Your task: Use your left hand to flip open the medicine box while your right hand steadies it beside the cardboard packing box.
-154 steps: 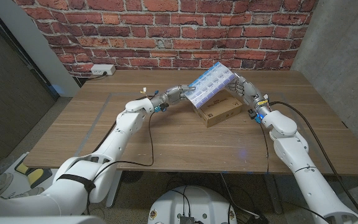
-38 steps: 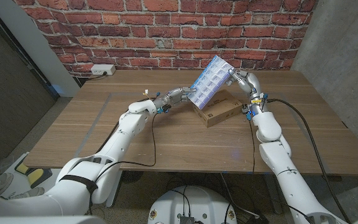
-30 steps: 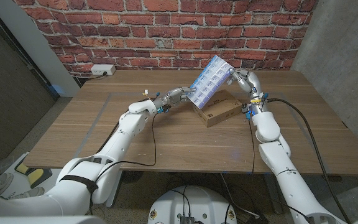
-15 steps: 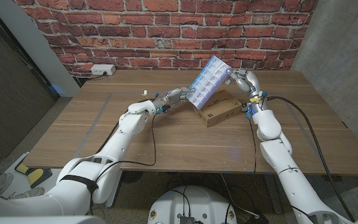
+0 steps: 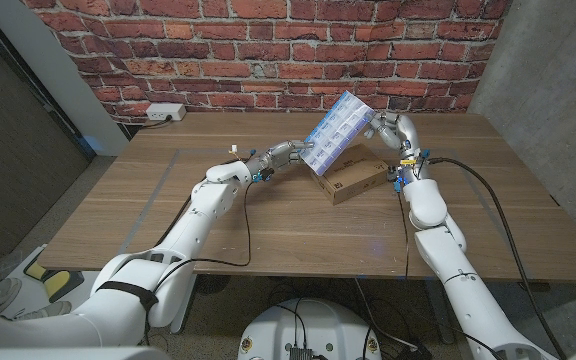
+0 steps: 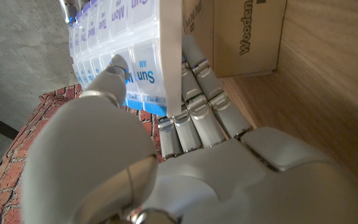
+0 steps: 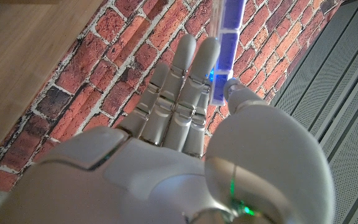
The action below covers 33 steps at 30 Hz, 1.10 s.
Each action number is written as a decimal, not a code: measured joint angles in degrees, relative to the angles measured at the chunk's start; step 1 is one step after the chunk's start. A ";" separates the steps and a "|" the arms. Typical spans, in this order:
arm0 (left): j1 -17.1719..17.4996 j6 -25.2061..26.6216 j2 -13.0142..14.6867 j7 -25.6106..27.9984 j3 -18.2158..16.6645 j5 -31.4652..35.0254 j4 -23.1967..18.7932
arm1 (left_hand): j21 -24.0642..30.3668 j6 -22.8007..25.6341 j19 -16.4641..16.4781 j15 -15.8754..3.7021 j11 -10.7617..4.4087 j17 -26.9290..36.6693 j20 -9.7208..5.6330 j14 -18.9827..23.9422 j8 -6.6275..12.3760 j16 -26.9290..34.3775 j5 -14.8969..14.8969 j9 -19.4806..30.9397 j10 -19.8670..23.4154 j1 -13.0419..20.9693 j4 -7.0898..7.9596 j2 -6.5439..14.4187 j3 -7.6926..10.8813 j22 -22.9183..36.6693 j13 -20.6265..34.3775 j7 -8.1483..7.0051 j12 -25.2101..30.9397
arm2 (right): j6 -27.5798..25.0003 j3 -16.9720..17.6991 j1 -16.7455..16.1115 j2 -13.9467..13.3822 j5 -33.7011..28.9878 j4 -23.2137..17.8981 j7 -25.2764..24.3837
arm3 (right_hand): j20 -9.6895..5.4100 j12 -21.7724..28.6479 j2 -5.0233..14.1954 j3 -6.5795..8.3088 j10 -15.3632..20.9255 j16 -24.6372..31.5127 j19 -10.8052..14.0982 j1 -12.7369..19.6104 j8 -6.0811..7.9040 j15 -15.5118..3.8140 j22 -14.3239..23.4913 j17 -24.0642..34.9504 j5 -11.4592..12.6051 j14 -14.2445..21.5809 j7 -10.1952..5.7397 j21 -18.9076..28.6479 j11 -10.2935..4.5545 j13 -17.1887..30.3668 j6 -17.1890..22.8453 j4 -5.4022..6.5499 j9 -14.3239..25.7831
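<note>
Holding medicine box (image 5: 339,128) tilted in air above cardboard packing box (image 5: 354,176), clear of surface (image 5: 268,225). Left hand (image 5: 286,152) fingers (image 6: 194,93) pinch lower end; right hand (image 5: 393,130) fingers (image 7: 188,74) pinch upper end. Risk: thin edge grips slip during lid flip; box drops.

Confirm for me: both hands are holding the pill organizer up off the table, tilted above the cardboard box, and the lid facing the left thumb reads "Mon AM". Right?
Yes. In the left wrist view the lid of the pill organizer under the left hand's thumb reads "Mon AM"; "Sun" is the next one along. The rest holds: the head view shows the right hand on its far end, tilted above the cardboard box.
</note>
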 measured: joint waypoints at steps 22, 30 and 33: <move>0.31 0.15 0.11 -0.01 0.12 -0.11 -0.43 | 0.65 0.20 -0.52 0.00 0.31 0.00 0.11 0.00 -0.34 0.03 0.00 0.01 0.32 0.00 0.00 0.00 0.00 0.00 0.24 -0.20 -0.40 | -2.82 -1.29 -1.10 -1.06 -9.24 -2.91 -8.00 | 0.02 1.21 -1.71 0.06 1.29 0.00 -2.06 -0.28 0.84 -0.43 -0.53 1.93 4.00 0.80 -0.19 1.55 -0.28 2.66 1.20 -0.06 1.33; 0.71 0.41 0.20 0.01 0.23 -0.21 -1.22 | 0.87 0.20 -0.51 0.00 0.31 0.00 0.11 0.00 -0.45 0.05 0.00 0.29 0.32 0.00 0.00 0.00 0.00 0.01 0.35 -0.20 -0.44 | -3.87 -1.74 -1.54 -1.73 -10.18 -3.86 -8.97 | 0.03 1.21 -2.08 0.07 1.39 0.00 -2.68 -0.65 0.83 -0.21 -0.80 2.60 5.23 0.56 -0.10 2.00 -0.18 2.30 1.31 -0.05 4.88; 0.91 0.56 0.32 0.02 0.33 -0.30 -1.68 | 0.87 0.20 -0.51 0.00 0.31 0.00 0.11 0.00 -0.54 0.05 0.00 0.28 0.32 0.00 0.00 0.00 0.00 -0.30 0.27 -0.20 -0.70 | -4.41 -1.87 -1.76 -1.91 -10.43 -4.21 -9.23 | 0.03 1.21 -2.39 0.26 1.41 0.00 -2.68 -0.80 0.83 -0.25 -1.06 2.72 5.47 0.48 -0.10 2.14 -0.17 2.41 1.32 0.13 4.99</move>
